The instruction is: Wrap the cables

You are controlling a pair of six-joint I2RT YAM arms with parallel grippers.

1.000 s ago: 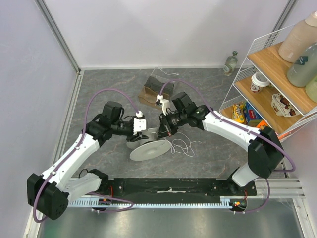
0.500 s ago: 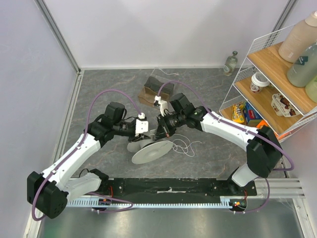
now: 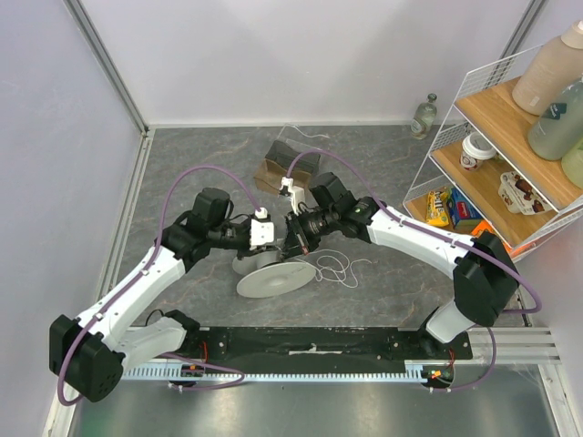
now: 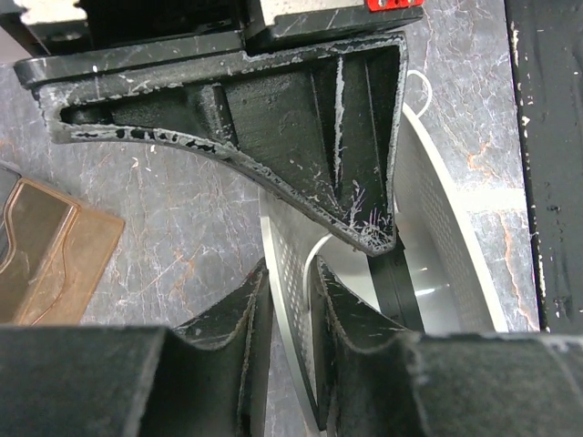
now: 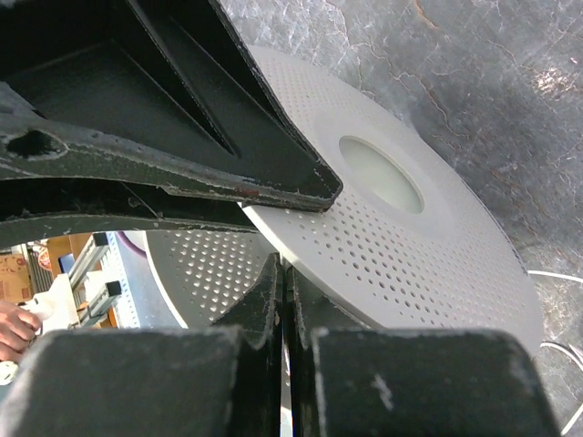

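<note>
At mid-surface point(image 3: 182, 191), the white spool point(image 3: 273, 279) has its rim clamped by the left end effector point(image 4: 290, 291). The right end effector point(image 5: 284, 273) is pressed shut beside it, and the cable point(image 3: 342, 268) lies looped just right. Winding seems in hand; next, slack must be guided onto the hub.

**Top view:** Both arms' tips meet over the spool point(image 3: 273, 278) and cover its upper flange and hub. How the jaws stand cannot be read there. The cable point(image 3: 339, 268), right of the spool, is too thin to trace, and its run toward the hub is lost under the right gripper point(image 5: 284, 271).

**Left wrist view:** The spool's flange sits between the fingers of the left gripper point(image 4: 290, 287); contact cannot be determined. The bottom edge cuts the spool. The brown box point(image 4: 41, 255) beside the spool is cut by the left edge.

**Right wrist view:** It cannot be told whether cable lies between the closed fingers. The background left of the spool is blurred.
</note>
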